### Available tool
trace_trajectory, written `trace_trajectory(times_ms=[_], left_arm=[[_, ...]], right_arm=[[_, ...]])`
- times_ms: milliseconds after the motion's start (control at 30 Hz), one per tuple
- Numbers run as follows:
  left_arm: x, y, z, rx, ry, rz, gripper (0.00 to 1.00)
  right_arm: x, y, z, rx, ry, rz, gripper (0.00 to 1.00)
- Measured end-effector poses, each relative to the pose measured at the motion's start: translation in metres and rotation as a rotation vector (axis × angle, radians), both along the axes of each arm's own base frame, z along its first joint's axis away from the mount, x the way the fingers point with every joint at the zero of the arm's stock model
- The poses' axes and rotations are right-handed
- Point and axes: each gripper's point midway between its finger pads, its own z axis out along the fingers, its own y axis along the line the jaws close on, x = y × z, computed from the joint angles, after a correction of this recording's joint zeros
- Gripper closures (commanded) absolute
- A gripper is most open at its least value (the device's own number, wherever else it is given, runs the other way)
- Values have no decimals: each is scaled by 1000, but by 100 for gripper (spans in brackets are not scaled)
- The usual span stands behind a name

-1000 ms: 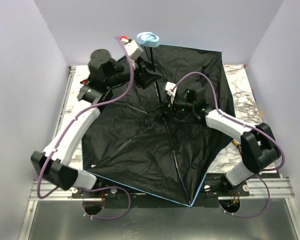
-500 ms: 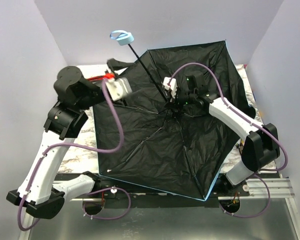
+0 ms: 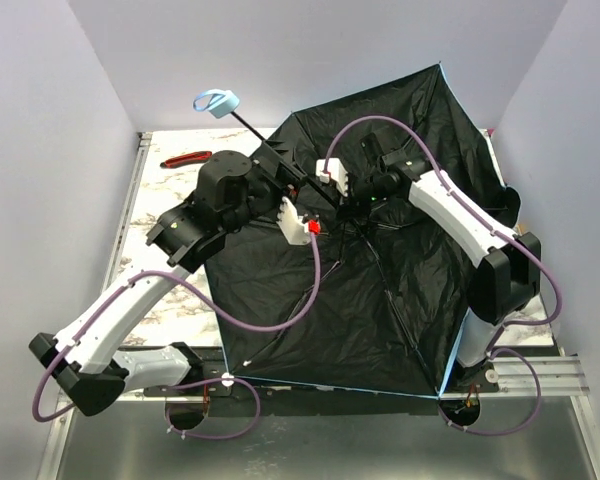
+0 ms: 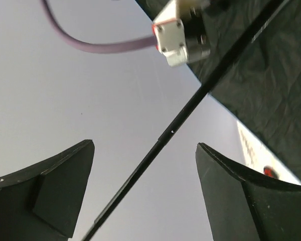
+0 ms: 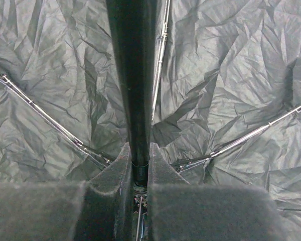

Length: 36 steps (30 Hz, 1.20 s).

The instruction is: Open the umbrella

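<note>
The umbrella (image 3: 380, 290) is open, its black underside facing up and its sky-blue edge showing at the rim. Its thin black shaft (image 3: 265, 140) runs up-left to the small blue handle (image 3: 217, 102). My right gripper (image 3: 352, 206) is shut on the shaft at the hub; in the right wrist view the pads (image 5: 160, 168) pinch the shaft (image 5: 135, 75) on both sides, with the canopy (image 5: 231, 75) behind. My left gripper (image 3: 283, 168) is open around the shaft further up; in the left wrist view (image 4: 145, 175) the shaft (image 4: 160, 143) passes between the spread fingers without touching them.
Red-handled pliers (image 3: 185, 157) lie on the marble table (image 3: 160, 300) at the back left. Lavender walls close in the back and both sides. The canopy covers most of the table and overhangs its near edge. The right wrist's camera block (image 4: 178, 35) sits close to my left gripper.
My left arm has swung in from the left and brought its open fingers around the shaft. The umbrella has tipped to the left, and its handle has moved left.
</note>
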Motion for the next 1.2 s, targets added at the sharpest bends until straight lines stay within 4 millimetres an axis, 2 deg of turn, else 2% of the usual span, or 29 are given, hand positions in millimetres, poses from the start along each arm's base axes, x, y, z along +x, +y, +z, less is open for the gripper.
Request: trace_trajectory(times_ms=[200, 333, 533, 667, 733, 833, 933, 967, 1033, 1133, 1200], left_arm=[[31, 10, -18, 179, -76, 110, 27], [41, 23, -15, 230, -126, 177, 34], [57, 49, -12, 299, -195, 309, 39], [65, 66, -6, 309, -205, 395, 24], [65, 67, 0, 283, -176, 414, 19], [52, 57, 16, 167, -64, 397, 16], [24, 42, 46, -20, 71, 326, 16], [17, 39, 55, -74, 104, 310, 16], [-4, 29, 87, -261, 207, 245, 16], [-27, 19, 118, -483, 354, 182, 16], [-39, 15, 127, -595, 457, 154, 16]], right_arm=[[-5, -9, -4, -71, -18, 31, 100], [-2, -17, -8, -127, -48, 19, 100], [15, -33, -7, -220, -127, -43, 100], [35, -39, 3, -253, -217, -98, 100], [50, -44, 14, -270, -294, -132, 100], [71, -55, 34, -315, -428, -181, 100], [87, -66, 55, -361, -566, -213, 100], [89, -68, 62, -374, -607, -213, 100], [91, -73, 74, -402, -692, -208, 100], [89, -80, 95, -435, -818, -189, 100], [87, -81, 107, -444, -886, -170, 100]])
